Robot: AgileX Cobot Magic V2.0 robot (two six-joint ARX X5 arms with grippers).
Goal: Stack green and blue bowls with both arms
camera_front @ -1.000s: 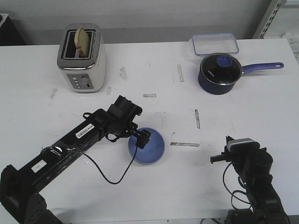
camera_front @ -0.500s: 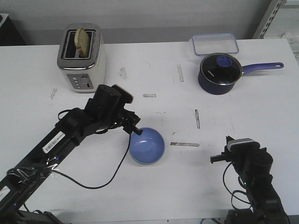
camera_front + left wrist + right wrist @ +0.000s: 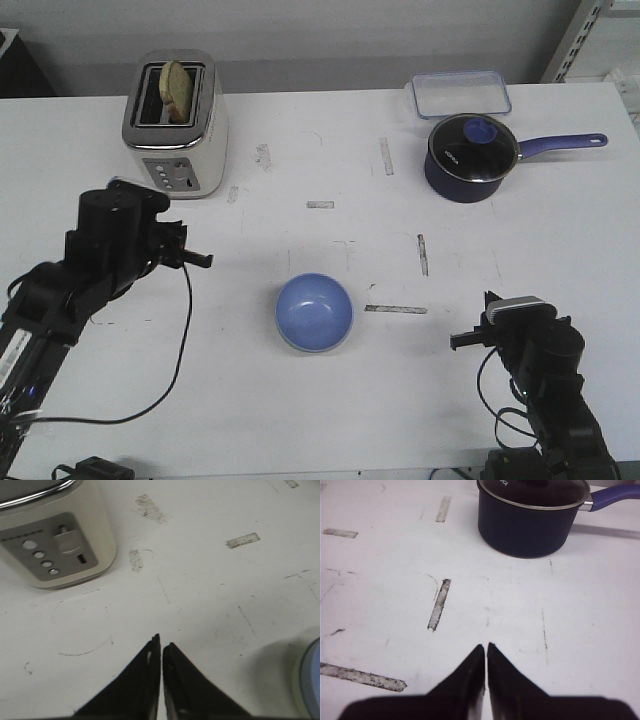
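Note:
The light blue bowl (image 3: 314, 312) sits upright at the table's middle. A thin pale green rim (image 3: 283, 338) shows under its edge, so it appears nested in the green bowl. Its edge also shows in the left wrist view (image 3: 311, 680), blue with a greenish outer band. My left gripper (image 3: 206, 260) is shut and empty, well left of the bowl, near the toaster; its closed tips show in the left wrist view (image 3: 161, 643). My right gripper (image 3: 456, 342) is shut and empty at the front right, its tips (image 3: 486, 646) over bare table.
A cream toaster (image 3: 175, 125) with a bread slice stands at the back left, close to my left arm. A navy saucepan (image 3: 470, 157) with a lid and long handle and a clear lidded box (image 3: 459, 93) stand at the back right. Worn tape marks dot the table.
My left arm has drawn back to the left, away from the blue bowl's rim, and now hovers near the toaster. The bowl stays in place. The right arm has not moved.

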